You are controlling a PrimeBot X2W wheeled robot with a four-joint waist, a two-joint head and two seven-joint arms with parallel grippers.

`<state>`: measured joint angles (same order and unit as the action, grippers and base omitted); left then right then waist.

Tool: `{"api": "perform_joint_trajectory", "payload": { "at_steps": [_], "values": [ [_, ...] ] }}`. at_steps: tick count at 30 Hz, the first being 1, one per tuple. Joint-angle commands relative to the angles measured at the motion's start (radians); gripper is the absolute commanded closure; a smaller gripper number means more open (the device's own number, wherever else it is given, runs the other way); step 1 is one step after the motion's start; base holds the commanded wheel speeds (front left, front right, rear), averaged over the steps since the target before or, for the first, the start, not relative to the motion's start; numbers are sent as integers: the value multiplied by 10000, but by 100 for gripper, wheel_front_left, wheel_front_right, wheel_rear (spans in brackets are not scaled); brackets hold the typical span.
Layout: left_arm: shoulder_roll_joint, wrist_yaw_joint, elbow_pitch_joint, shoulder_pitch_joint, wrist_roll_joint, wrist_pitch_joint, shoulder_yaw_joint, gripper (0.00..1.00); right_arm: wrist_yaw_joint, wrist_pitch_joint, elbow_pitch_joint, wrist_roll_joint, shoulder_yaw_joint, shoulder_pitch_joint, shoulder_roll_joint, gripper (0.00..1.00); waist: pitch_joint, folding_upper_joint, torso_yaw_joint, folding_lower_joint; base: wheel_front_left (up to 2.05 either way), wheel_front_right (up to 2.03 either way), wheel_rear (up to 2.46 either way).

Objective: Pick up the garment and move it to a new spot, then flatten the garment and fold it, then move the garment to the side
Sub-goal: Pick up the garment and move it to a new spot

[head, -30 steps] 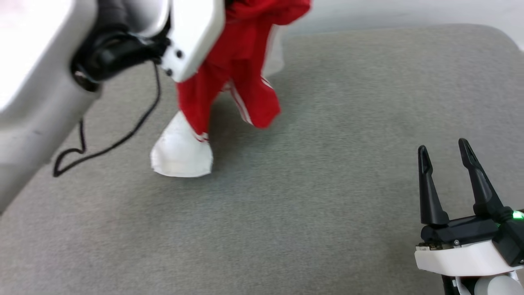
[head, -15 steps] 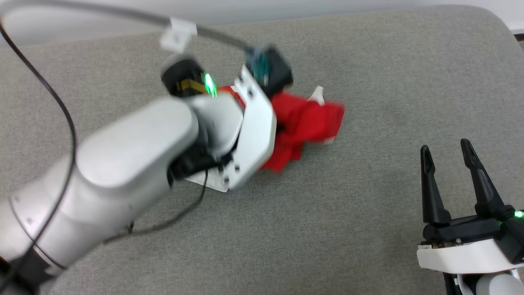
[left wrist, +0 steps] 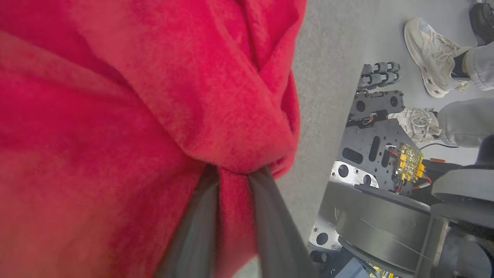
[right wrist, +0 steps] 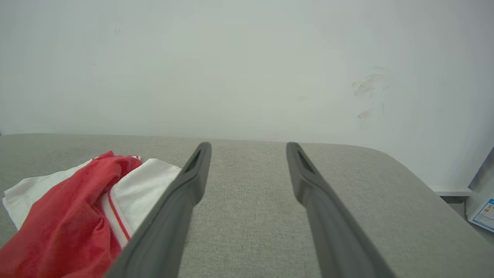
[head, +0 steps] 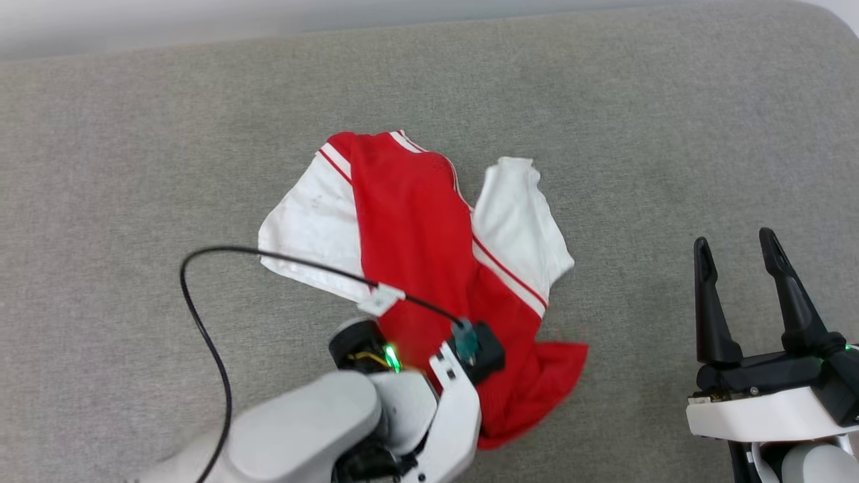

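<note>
Head view: garment lies mid-tabletop, part spread. Red body runs from the far collar end to the near hem, with a white sleeve out to each side. Near hem bunched under the left arm, which reaches over it from the near edge. Black cable loops off that wrist. Right gripper sits low at the right, well apart from the cloth, fingers spread, nothing between them.

Left wrist view: left gripper has its fingers closed on a fold of red fabric, the cloth bulging just past the tips. Beyond the tabletop edge: robot base, a person's pale shoes on the floor.

Right wrist view: both fingers wide apart above bare grey cover. Garment at lower left. White wall behind.
</note>
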<state>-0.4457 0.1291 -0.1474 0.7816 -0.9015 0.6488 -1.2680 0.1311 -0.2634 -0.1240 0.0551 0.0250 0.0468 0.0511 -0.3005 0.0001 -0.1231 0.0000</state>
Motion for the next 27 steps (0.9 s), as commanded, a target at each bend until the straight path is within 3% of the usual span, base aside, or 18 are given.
{"api": "perform_joint_trajectory", "payload": {
  "at_steps": [1,3,4,5,9,13,19,23,24,27],
  "values": [
    [-53,-1,-166,-516,72,226,-236,100,-7,-21,30,15,17,58,-17,0,31,-1,42,0,0,0,0],
    [40,-1,-209,-548,281,-96,-230,100,-7,-21,86,-11,33,-1,-15,0,117,-1,115,0,0,0,0],
    [76,-3,-298,-402,428,-445,-203,92,-7,-21,105,-38,20,-39,-17,0,178,-1,151,0,0,0,0],
    [126,-18,-395,-206,660,-802,-166,2,-7,-21,132,-60,18,-82,-17,0,252,-1,178,0,0,0,0],
    [359,-32,-599,158,1050,-2344,209,0,-7,-21,218,-141,38,-280,-17,0,640,-1,292,0,0,0,0],
    [475,-482,-550,222,1526,-3811,753,0,-7,-21,297,-190,92,-500,-17,0,1049,-1,421,0,0,0,0],
    [381,-1663,-462,-177,2007,-5878,1669,0,-7,-21,384,-241,126,-718,-17,0,1413,-1,646,0,0,0,0],
    [165,-2795,-720,-516,2631,-7311,2177,0,-7,-21,403,-238,161,-797,-17,0,1498,-1,806,0,0,0,0],
    [165,-2795,-720,-516,2631,-7311,2177,0,-7,-21,403,-238,161,-797,-17,0,1498,-1,806,0,0,0,0],
    [154,-3552,-928,-992,2661,-8253,2637,0,-7,-21,422,-209,219,-883,-17,0,1570,-1,941,0,0,0,0]
  ]
}}
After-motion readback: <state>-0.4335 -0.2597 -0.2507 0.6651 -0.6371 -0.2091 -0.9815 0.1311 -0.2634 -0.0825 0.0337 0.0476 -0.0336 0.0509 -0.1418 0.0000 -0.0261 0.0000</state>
